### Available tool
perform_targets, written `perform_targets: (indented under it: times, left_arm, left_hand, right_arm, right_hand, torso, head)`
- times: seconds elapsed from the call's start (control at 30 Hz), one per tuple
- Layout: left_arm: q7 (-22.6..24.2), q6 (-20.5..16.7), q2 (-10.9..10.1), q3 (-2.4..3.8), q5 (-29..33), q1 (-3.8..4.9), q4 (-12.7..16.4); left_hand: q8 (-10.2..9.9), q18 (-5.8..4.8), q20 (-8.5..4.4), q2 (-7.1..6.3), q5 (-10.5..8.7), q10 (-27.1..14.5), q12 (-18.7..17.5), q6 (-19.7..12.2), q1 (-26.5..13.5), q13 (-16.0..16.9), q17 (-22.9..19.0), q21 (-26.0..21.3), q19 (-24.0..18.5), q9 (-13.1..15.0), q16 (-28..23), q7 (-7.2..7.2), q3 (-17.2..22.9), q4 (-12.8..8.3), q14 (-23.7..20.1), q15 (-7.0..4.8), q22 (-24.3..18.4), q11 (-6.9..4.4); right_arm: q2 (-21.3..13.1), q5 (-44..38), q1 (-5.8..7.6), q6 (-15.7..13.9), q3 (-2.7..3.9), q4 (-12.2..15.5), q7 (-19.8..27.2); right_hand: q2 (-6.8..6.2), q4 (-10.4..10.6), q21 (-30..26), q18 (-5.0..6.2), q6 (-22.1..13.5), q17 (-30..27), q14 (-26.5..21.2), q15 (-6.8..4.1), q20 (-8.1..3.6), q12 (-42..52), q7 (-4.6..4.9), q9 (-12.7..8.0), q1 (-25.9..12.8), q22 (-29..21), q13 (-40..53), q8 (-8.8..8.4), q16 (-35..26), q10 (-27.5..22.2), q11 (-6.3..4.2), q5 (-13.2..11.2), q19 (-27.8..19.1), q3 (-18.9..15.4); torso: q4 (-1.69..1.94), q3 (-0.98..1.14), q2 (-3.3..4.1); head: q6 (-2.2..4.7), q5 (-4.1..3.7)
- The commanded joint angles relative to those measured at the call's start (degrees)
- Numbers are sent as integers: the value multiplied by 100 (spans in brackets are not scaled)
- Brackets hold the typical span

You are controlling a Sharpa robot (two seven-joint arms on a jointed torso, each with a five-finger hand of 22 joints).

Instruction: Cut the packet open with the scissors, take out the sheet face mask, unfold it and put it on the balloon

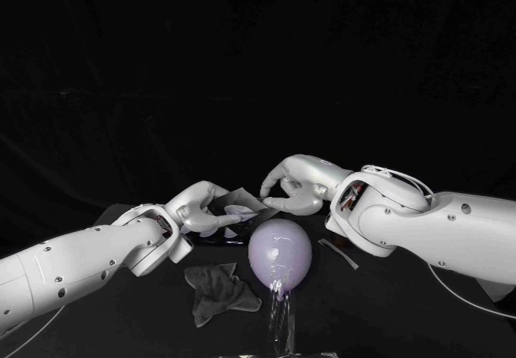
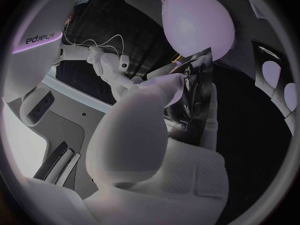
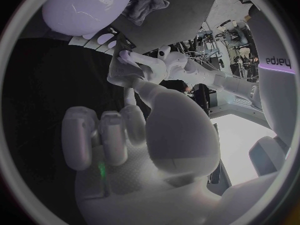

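My left hand [image 1: 202, 213] holds the dark packet [image 1: 238, 206] upright just behind the balloon [image 1: 282, 250], with the packet pinched between its fingers [image 2: 164, 92]. The packet [image 2: 199, 97] stands open-edged toward the balloon [image 2: 197, 20]. My right hand [image 1: 290, 190] has come in from the right, and its thumb and a finger meet at the packet's upper right corner. Its fingertips [image 3: 125, 56] pinch the packet's edge [image 3: 114, 34] behind the balloon [image 3: 84, 7]. The pale lilac balloon stands on a clear stem [image 1: 282, 317].
A crumpled grey cloth [image 1: 221, 291] lies on the table to the left of the balloon's stem; it also appears as the cloth [image 3: 149, 2]. A thin pale strip [image 1: 340, 254] lies on the table to the right of the balloon, under my right arm.
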Motion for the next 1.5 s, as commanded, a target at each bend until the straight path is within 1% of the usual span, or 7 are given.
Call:
perform_targets:
  times: [0.03,0.37,0.9,1.07,1.17,1.27,1.5]
  left_arm:
    - [13,-77,13,8,-99,12,11]
    - [7,-87,15,8,-145,12,11]
    - [3,-75,47,9,-146,11,87]
    - [-4,-73,53,9,-144,11,99]
    - [-8,-70,49,9,-109,11,88]
    - [-8,-71,44,9,-70,11,74]
    - [6,-74,43,9,-12,11,77]
  left_hand:
    - [19,79,-5,45,40,102,17,57,5,5,9,19,-44,7,-18,4,15,-28,-9,-43,9,-42]
    - [18,79,-5,44,39,103,18,59,4,5,10,23,-45,7,-17,5,16,-33,-8,-44,11,-42]
    - [17,80,-4,45,39,103,18,60,1,5,11,27,-47,7,-17,5,17,-36,-7,-44,14,-42]
    - [16,80,-3,46,39,104,19,62,-4,6,12,31,-48,7,-17,6,18,-38,-7,-44,16,-41]
    - [16,80,-3,46,39,104,19,62,-4,6,12,31,-48,7,-17,6,18,-38,-7,-44,16,-41]
    - [15,80,-2,46,39,104,19,63,-8,6,13,34,-50,6,-16,7,18,-40,-6,-43,18,-41]
    - [15,80,-1,47,39,104,19,64,-12,6,14,37,-51,6,-16,9,18,-41,-5,-43,20,-41]
  right_arm:
    - [21,54,9,113,5,-21,39]
    - [70,77,15,155,6,-63,31]
    - [524,-321,2,197,-6,-437,-190]
    - [613,-331,0,461,-15,-523,-240]
    - [623,-332,-3,605,-21,-536,-262]
    - [624,-340,-4,685,-25,-550,-293]
    - [659,-629,-14,763,-39,-635,-515]
  right_hand:
    - [-10,28,22,-66,-5,1332,560,-17,3,27,13,5,-48,1064,712,-8,33,95,7,18,146,5]
    - [-4,54,16,-65,-2,1330,559,-16,4,19,14,7,-81,1061,708,-7,32,92,8,28,142,-4]
    - [26,14,26,-68,40,1345,563,-29,-3,28,-12,27,-17,1074,717,21,39,97,-12,-60,154,24]
    - [-44,52,-10,-59,21,1322,558,-25,-3,-10,-1,31,-100,1054,696,15,29,81,-3,-205,129,-50]
    - [-150,116,-51,-49,-22,1293,550,-11,3,-57,20,27,-217,1032,668,-5,15,58,16,-252,101,-169]
    - [-228,163,-67,-46,-48,1282,547,-4,8,-83,31,29,-298,1024,653,-16,9,46,26,-269,90,-273]
    - [-281,218,-100,-38,-87,1262,542,2,14,-123,38,33,-344,1008,630,-31,-1,25,33,-269,67,-394]
  torso:
    - [5,3,6]
    - [-1,5,1]
    - [3,1,8]
    - [5,-1,-1]
    - [3,1,2]
    - [-1,1,1]
    - [-2,6,3]
  head:
    - [0,-2]
    - [4,-14]
    - [-1,-36]
    - [-14,-26]
    - [-20,-25]
    - [-18,-27]
    - [-13,-35]
